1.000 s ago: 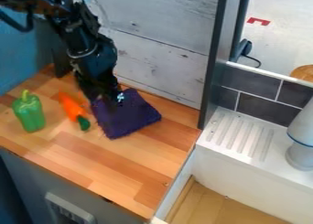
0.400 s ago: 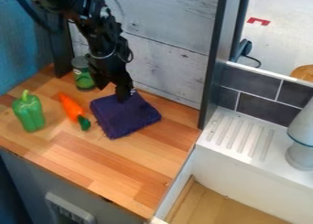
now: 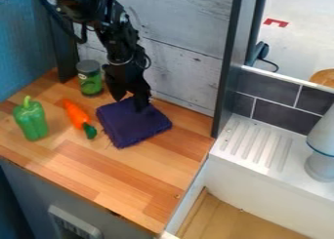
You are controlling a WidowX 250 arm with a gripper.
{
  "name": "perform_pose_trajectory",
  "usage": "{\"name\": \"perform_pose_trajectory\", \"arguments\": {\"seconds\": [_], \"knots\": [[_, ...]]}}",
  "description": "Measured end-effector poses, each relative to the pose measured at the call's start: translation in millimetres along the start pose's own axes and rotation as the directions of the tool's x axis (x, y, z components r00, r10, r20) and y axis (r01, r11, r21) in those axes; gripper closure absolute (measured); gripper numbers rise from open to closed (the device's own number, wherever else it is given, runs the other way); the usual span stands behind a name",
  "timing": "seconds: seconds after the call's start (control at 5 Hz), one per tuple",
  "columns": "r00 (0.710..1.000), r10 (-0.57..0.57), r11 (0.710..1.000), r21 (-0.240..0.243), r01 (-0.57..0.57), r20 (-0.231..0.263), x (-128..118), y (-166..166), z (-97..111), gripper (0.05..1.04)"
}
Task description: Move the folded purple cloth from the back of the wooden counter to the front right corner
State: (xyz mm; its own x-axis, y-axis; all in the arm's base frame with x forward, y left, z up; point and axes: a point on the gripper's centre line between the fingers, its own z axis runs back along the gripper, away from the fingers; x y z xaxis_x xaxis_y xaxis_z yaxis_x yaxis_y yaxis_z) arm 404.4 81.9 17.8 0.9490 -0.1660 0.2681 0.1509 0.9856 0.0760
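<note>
Gripper, fingers parted, over the rear part of the purple cloth.

Gripper [image 3: 130, 101] points down, fingers moderately spread, nothing visible between them; one fingertip overlaps the cloth [image 3: 135, 124] in view, contact cannot be told. Cloth lies flat on the wooden counter [image 3: 124, 175], apparently folded into a thick pad, which would keep it compact and stable. Green-labelled can [image 3: 90, 78] stands upright on its base behind the carrot [image 3: 77, 113]; the carrot lies on its side, green end towards the cloth's near side. Green pepper [image 3: 31, 119] sits stem up, farther out. Constraints, judged: plank wall [image 3: 179, 69] limits room behind the gripper; can and carrot limit room at the view's left.
</note>
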Motion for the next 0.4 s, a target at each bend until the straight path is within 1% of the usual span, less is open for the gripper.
{"name": "perform_pose_trajectory", "arguments": {"seconds": [0.2,0.4], "knots": [[0.999,0.003,1.000,-0.014,-0.004,-0.052,-6.2,-2.1,-18.2,0.081],[0.998,-0.001,1.000,-0.019,0.000,-0.055,-11.0,-5.1,-21.9,0.081]]}}
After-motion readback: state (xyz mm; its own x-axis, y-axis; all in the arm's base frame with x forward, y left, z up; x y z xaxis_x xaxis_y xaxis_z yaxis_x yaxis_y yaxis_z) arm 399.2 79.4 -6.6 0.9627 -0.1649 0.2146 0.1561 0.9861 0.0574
